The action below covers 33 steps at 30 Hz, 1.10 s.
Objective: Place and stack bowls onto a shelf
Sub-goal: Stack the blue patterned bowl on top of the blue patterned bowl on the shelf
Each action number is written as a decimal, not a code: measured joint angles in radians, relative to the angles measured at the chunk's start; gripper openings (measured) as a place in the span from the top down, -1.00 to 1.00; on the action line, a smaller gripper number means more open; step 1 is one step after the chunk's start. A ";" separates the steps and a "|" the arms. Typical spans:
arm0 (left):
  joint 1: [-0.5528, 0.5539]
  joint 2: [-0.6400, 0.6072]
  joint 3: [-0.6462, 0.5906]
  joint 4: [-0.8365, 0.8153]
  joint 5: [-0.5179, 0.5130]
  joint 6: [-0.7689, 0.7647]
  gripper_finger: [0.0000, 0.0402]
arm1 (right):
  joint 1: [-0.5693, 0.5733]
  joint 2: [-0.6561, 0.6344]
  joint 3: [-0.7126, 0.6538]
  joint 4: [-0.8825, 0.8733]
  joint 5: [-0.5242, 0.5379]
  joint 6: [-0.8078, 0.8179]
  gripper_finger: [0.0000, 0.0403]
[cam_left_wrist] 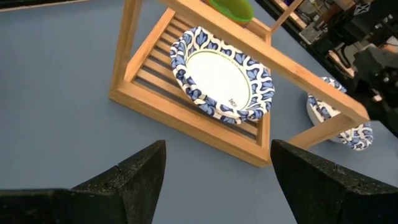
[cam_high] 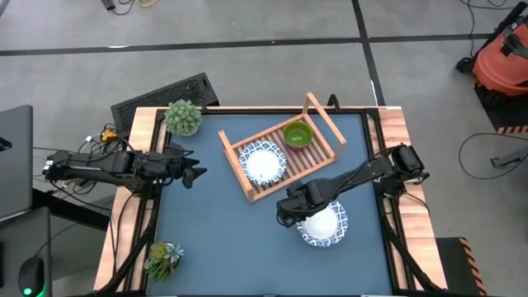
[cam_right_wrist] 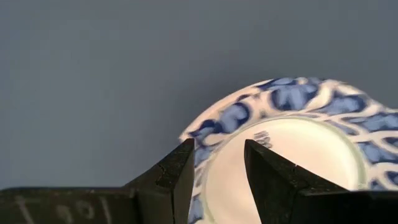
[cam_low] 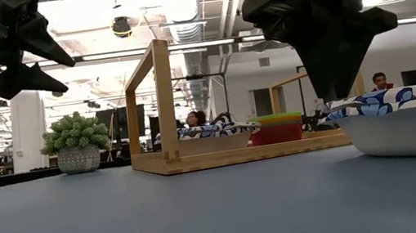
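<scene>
A white bowl with a blue patterned rim [cam_high: 326, 227] rests on its base on the blue table, near the right side. My right gripper [cam_right_wrist: 217, 168] points down at its left rim, open: one finger stands over the inside, the other outside the rim [cam_right_wrist: 211, 152]. In the low view its fingertips [cam_low: 338, 87] end at rim height. The wooden slatted shelf [cam_high: 318, 169] holds a second white bowl [cam_high: 262, 163] and a green bowl [cam_high: 297, 134] nested in a red one [cam_low: 277, 134]. My left gripper [cam_high: 196, 173] hangs open above the table's left side.
A spiky potted plant [cam_high: 183, 117] stands at the far left corner and another [cam_high: 162, 257] at the near left. A black textured mat [cam_high: 165, 95] lies beyond the far left edge. Bare blue table [cam_high: 223, 239] stretches in front of the shelf.
</scene>
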 joint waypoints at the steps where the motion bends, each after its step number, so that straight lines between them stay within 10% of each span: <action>1: 0.000 0.000 0.000 -0.005 0.000 0.000 -0.37 | -0.002 0.000 0.000 -0.004 0.001 0.000 0.19; 33: 0.000 0.000 0.000 -0.026 0.000 0.013 -0.37 | -0.009 0.000 0.000 0.005 0.003 0.045 0.19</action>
